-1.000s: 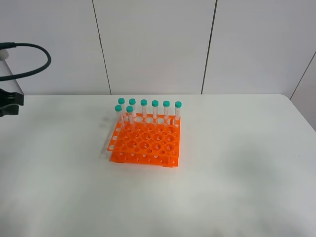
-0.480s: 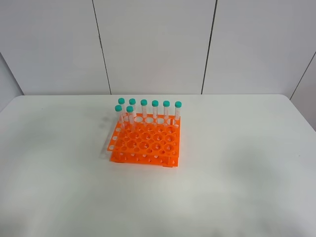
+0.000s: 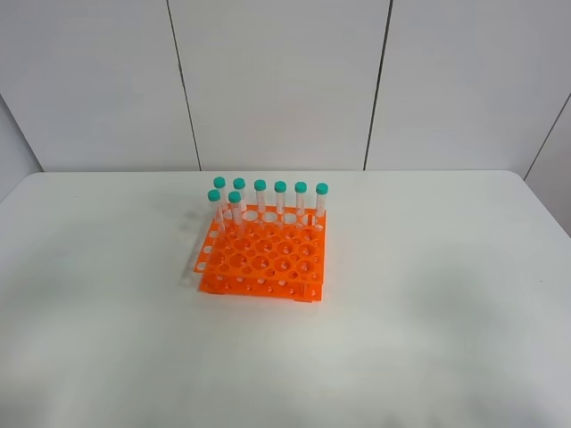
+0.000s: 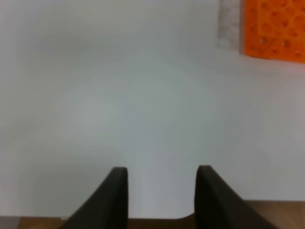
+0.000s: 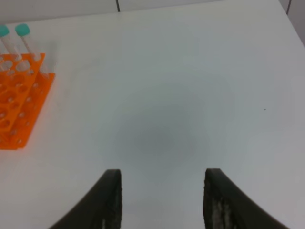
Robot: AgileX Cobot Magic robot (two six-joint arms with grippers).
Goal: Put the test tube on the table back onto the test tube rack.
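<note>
Gone from the table's (image 3: 428, 339) left edge is the left arm. Eight capped tubes (image 3: 260, 198) stand along the test tube rack's (image 3: 263, 259) far rows; none lies loose. Left gripper (image 4: 161, 183) and right gripper (image 5: 162, 191) hover wide, empty. Best simply to stay clear.

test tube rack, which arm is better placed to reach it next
Right, marginally: the test tube rack looks larger and nearer beyond the open right gripper than beyond the open left gripper.
</note>
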